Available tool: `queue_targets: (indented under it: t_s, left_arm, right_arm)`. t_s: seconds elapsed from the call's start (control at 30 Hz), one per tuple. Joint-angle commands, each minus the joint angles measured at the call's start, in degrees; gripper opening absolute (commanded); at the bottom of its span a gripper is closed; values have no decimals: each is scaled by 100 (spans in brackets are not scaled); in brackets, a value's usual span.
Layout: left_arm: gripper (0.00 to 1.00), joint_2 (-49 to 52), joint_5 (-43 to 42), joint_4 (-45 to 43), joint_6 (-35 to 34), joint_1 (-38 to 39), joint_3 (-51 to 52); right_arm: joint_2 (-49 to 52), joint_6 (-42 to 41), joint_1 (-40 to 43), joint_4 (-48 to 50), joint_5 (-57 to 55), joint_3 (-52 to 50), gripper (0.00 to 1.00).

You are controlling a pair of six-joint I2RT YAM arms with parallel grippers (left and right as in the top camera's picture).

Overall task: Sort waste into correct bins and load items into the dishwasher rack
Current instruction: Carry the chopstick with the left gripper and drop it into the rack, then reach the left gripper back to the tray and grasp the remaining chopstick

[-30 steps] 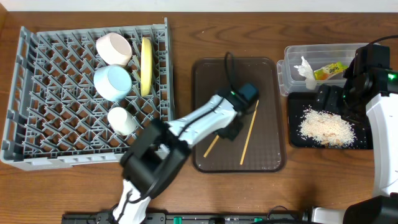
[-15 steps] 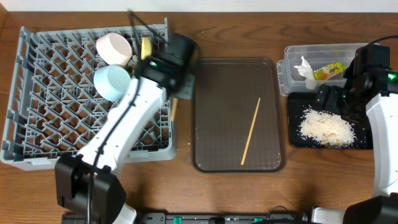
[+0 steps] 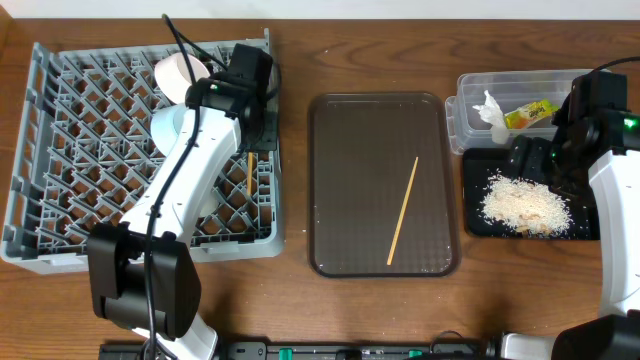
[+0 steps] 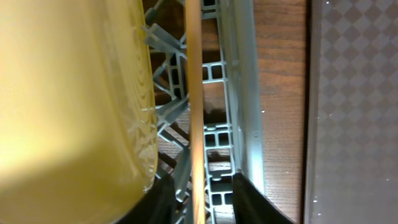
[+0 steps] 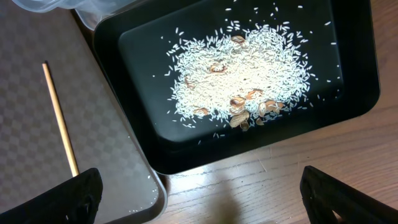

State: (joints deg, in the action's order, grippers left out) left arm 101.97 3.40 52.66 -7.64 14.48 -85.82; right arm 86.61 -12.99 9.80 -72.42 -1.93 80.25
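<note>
The left gripper (image 4: pixel 206 200) is hovering at the dishwasher rack (image 3: pixel 60 150), fingers (image 4: pixel 163 204) loose around one chopstick (image 4: pixel 194 93). The right gripper (image 5: pixel 205 200) is gaping wide, empty. The other chopstick (image 3: pixel 402 212) is lying on the brown tray (image 3: pixel 330 250), looking light, stiff and slippery; grabbing its middle seems best.

Centre of overhead frame: brown serving tray (image 3: pixel 350 200), long side vertical, flat on wooden table (image 3: pixel 400 50). Left wrist view: its checkered surface fills rt edge, w/ table strip alongside.
</note>
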Motion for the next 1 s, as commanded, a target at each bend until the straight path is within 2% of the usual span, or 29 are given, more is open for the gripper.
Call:
queue_targets:
  t_s: [0.0, 0.17, 0.43, 0.67, 0.77, 0.97]
  left_arm:
    - [39, 44, 9, 17, -13, 11, 46]
    - [44, -111, -140, 28, -13, 72, 42]
    - [45, -295, -1606, -269, -15, 890, 44]
    - [46, -98, -1596, -763, -15, 2020, 44]
    - [53, 168, -1580, -890, -33, 2433, 44]
    - [54, 876, -1582, -1064, -289, 3134, 44]
  right_arm:
    - [-2, 22, 39, -4, 4, 15, 99]
    - [-2, 22, 39, -4, 4, 15, 99]
    - [-2, 20, 39, 0, 7, 15, 99]
    - [-2, 20, 39, -2, 7, 15, 99]
    - [-2, 22, 39, -9, 4, 15, 99]
    - [-2, 22, 35, -9, 4, 15, 99]
